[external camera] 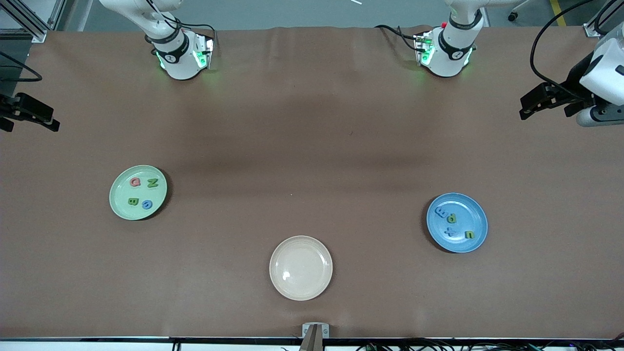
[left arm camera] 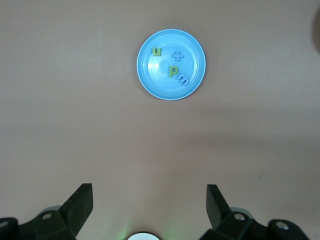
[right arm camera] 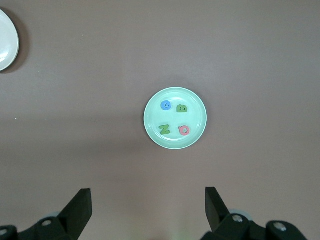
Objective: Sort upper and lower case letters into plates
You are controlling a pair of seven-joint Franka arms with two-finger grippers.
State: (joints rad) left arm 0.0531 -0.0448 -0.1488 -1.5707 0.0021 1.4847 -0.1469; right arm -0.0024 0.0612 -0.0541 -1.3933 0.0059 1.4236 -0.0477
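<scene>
The pale mint green plate (external camera: 117,207) lies toward the right arm's end of the table and holds a pink Q (external camera: 135,182), a green N (external camera: 152,183), a green B (external camera: 133,201) and a blue G (external camera: 146,204). The blue plate (external camera: 475,214) lies toward the left arm's end and holds a blue m (external camera: 441,211), a green p (external camera: 452,218), a blue t (external camera: 450,231) and a green u (external camera: 469,234). My left gripper (external camera: 523,108) (left arm camera: 150,192) hangs open and empty high above the table, with the blue plate (left arm camera: 150,75) in its view. My right gripper (external camera: 52,122) (right arm camera: 148,196) hangs open and empty high above the table, with the mint plate (right arm camera: 152,125) in its view.
An empty cream plate (external camera: 301,267) lies in the middle of the table, nearer to the front camera than both other plates; its rim shows in the right wrist view (right arm camera: 6,42). A brown cloth (external camera: 312,146) covers the table.
</scene>
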